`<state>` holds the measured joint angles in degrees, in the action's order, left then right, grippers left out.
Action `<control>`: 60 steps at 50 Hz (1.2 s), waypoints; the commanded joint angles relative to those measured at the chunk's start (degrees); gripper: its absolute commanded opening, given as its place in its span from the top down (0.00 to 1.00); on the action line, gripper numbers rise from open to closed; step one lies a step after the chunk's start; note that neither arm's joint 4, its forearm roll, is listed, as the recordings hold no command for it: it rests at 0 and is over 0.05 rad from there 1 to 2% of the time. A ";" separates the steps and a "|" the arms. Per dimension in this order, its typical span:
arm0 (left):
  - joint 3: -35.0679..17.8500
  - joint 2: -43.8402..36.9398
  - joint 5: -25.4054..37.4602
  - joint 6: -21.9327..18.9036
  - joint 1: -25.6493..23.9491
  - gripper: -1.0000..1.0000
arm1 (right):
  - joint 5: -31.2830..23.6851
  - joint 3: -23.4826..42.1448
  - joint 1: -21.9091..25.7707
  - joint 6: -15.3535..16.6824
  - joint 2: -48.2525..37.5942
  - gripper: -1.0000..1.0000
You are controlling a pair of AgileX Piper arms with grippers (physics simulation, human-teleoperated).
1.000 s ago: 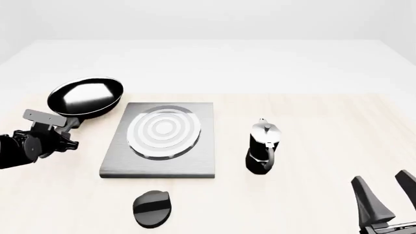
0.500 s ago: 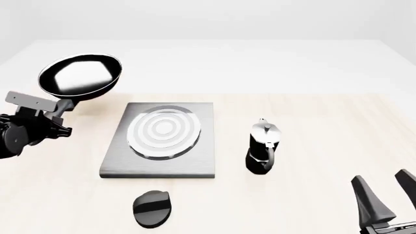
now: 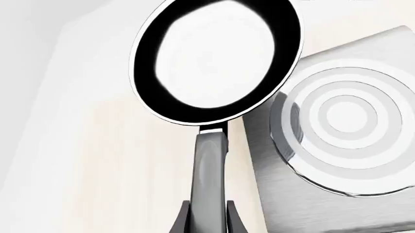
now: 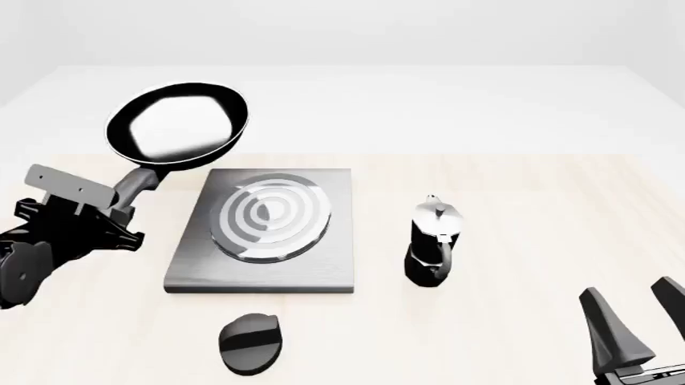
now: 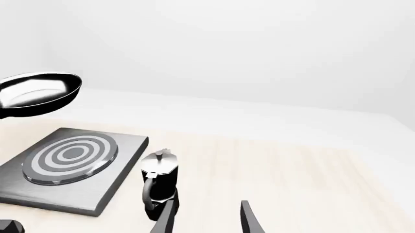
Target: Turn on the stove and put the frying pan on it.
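The black frying pan with its glossy inside hangs in the air above the table, by the stove's far left corner. My left gripper is shut on its handle; the handle shows in the left wrist view between my fingers. The grey stove slab with silver rings lies at mid-table, and also shows in the left wrist view and the right wrist view. The black round knob lies in front of the stove. My right gripper is open and empty at the front right.
A black-and-silver moka pot stands to the right of the stove, between it and my right gripper; it also shows in the right wrist view. The light wooden table stretches to the right of the pot.
My left gripper has lifted the pan higher, then carried it right toward the stove. The right arm has not moved.
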<state>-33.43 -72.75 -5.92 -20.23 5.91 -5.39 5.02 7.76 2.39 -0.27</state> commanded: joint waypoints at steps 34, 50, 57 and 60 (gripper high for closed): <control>14.80 17.15 0.88 3.30 -12.78 1.00 | -0.01 0.26 0.15 -0.39 0.18 0.00; 17.63 21.95 3.61 2.86 -17.86 1.00 | 0.15 0.16 0.14 -0.56 0.19 0.00; 18.17 21.31 3.03 2.34 -18.59 1.00 | 0.11 0.27 0.00 -0.66 0.21 0.00; 18.72 20.74 2.32 2.30 -18.69 1.00 | 0.19 0.22 -0.02 -0.69 0.21 0.00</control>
<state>-14.72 -52.71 -2.51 -16.61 -11.30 -5.27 5.23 7.83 1.82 -0.08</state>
